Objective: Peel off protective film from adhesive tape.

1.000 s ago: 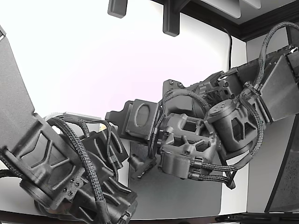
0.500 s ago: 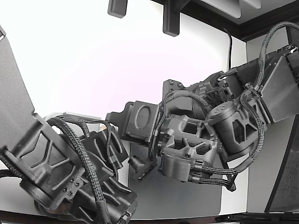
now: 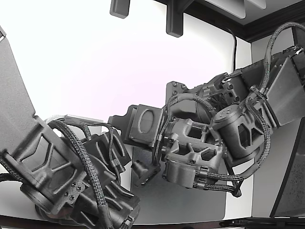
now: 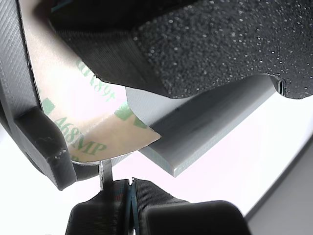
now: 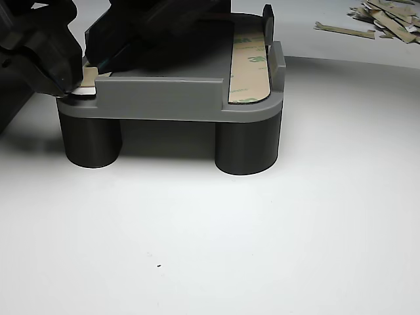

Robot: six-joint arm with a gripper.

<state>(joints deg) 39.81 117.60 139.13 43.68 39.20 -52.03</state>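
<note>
The white bench (image 5: 262, 249) carries a grey holder (image 5: 170, 98) standing on round legs (image 5: 247, 147). In the other view this holder takes up the far-left part of the bench, and a heap of spent film scraps (image 5: 384, 16) lies at the far-right corner, well apart from it.

Two strips of tape lie on the holder. One strip (image 5: 249, 65) runs along the holder's right edge in the other view, its brown printed film wholly on and flat. Its long axis goes from the holder's near edge to its far edge, ending against a small upright stop (image 5: 268, 16). That one looks untouched.

The other strip (image 5: 88, 75) lies at the holder's left near corner, mostly hidden under the arm. Here the claw (image 5: 69, 69) is shut just short of the lifted end of the film. In the wrist view the film (image 4: 88, 127) curls up in a broad arc away from the grey edge, its printed side showing, and its free corner points toward that edge.

My judgement: the peel on this left strip is under way but not finished, since the film looks attached further back under the claw. The right strip is left to do.
</note>
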